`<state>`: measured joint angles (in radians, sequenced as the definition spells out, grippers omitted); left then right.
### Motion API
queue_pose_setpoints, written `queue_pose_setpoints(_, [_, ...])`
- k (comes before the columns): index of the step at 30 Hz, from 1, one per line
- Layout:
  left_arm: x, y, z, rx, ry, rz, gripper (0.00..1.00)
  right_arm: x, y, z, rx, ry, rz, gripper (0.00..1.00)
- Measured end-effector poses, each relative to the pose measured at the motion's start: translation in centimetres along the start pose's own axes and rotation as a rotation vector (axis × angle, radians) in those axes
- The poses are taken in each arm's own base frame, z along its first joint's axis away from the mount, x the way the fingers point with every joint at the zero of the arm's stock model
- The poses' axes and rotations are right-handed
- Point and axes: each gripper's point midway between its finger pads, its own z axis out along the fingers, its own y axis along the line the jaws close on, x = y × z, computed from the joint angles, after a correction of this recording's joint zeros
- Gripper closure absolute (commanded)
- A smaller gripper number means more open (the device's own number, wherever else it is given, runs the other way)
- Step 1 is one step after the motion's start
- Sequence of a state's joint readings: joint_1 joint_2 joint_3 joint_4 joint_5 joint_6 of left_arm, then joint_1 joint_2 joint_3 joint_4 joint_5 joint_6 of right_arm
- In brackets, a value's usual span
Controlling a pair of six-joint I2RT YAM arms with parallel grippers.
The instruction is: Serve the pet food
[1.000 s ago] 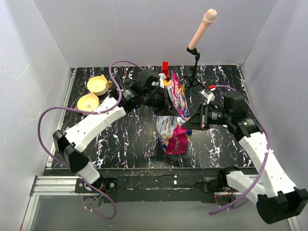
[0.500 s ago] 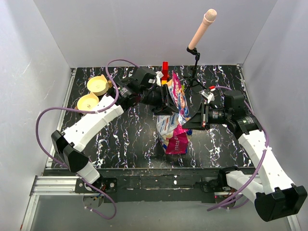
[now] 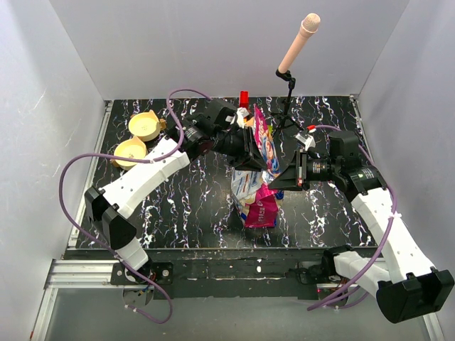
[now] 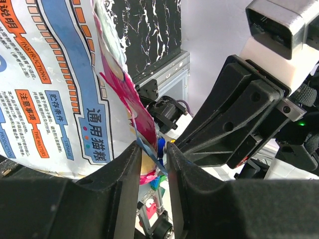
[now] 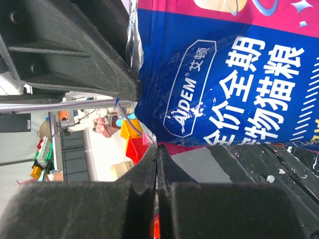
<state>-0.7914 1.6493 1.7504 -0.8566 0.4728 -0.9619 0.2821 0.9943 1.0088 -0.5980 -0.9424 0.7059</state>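
Between the slightly parted jaws of the left gripper [image 4: 153, 149] runs one thin edge of the pet food bag [image 4: 55, 89], loose in the gap. Just opposite, the right gripper [image 5: 157, 149], fingers pressed together, pinches the bag's other edge. Beyond both grippers, the bag stands upright on the table [image 3: 178, 206].

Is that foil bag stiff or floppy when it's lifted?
Probably floppy: the bag appears creased and bent midway in the top view. Likely slippery, since its film looks glossy. It seems apt to sag or tip, standing tall on a crumpled base.
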Motion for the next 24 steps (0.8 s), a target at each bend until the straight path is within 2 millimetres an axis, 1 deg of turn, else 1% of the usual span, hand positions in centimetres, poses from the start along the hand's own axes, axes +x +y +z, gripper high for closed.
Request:
queue_pose_setpoints(2, [0.04, 0.08, 0.25, 0.000, 0.010, -0.004, 0.86, 0.00, 0.04, 0.02, 0.002, 0.003, -0.001, 0.99])
queue_pose_setpoints(3, [0.06, 0.07, 0.32, 0.001, 0.014, -0.005, 0.89, -0.01, 0.04, 0.03, 0.002, 0.004, -0.001, 0.99])
queue_pose_setpoints(4, [0.07, 0.08, 0.34, 0.000, 0.016, -0.006, 0.88, -0.01, 0.06, 0.03, 0.002, 0.004, -0.001, 0.99])
queue_pose_setpoints(5, [0.08, 0.04, 0.29, 0.001, 0.017, -0.006, 0.86, -0.02, 0.07, 0.02, 0.002, 0.005, -0.001, 0.99])
queue_pose_setpoints(7, [0.03, -0.04, 0.19, 0.001, 0.014, -0.003, 0.75, -0.03, 0.08, 0.02, 0.003, 0.005, -0.002, 0.99])
queue_pose_setpoints(9, [-0.01, -0.11, 0.20, 0.004, 0.013, 0.000, 0.69, 0.00, 0.03, 0.02, 0.005, 0.005, -0.001, 0.99])
queue_pose_setpoints(10, [-0.04, -0.16, 0.19, 0.006, 0.011, 0.002, 0.69, -0.01, 0.00, 0.02, 0.006, 0.004, -0.001, 0.99])
queue_pose_setpoints(15, [-0.17, -0.48, 0.07, 0.019, 0.004, 0.006, 0.81, 0.01, -0.01, 0.05, 0.006, 0.006, -0.003, 0.99])
queue_pose_setpoints(21, [-0.18, -0.39, 0.08, 0.022, 0.000, 0.007, 0.83, 0.00, -0.07, 0.09, 0.007, 0.007, -0.004, 0.99])
queue_pose_setpoints(24, [-0.10, -0.39, -0.05, 0.027, -0.003, 0.006, 0.86, 0.04, -0.04, 0.12, 0.007, 0.009, -0.005, 0.99])
